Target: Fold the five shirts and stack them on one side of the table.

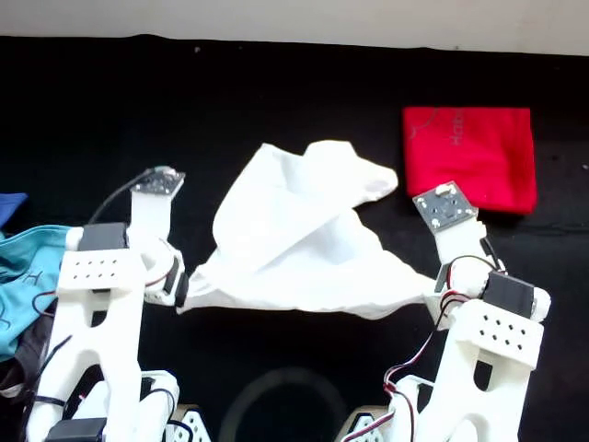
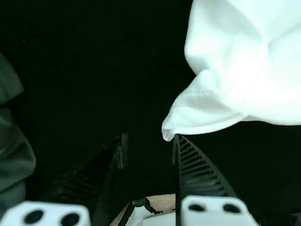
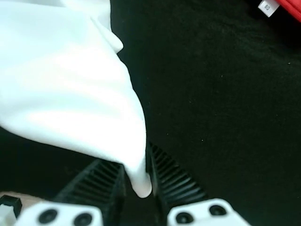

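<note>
High view: white shirt (image 1: 285, 239) lay centre, crumpled, long axis left-right, near edge stretched between both arms. Right gripper (image 3: 136, 174) pinched its right corner, jaws narrow. Left gripper (image 2: 148, 141) stood part open, left corner just touching it. Red shirt (image 1: 469, 157) lay folded far right.

Three shirts can be counted: one white shirt (image 1: 294, 239), one folded red shirt (image 1: 471, 157) to its right, one teal shirt (image 1: 23, 267) to its left — further cloth there is too bunched to count. Two arms — left arm (image 1: 101, 304), right arm (image 1: 488, 322).
</note>
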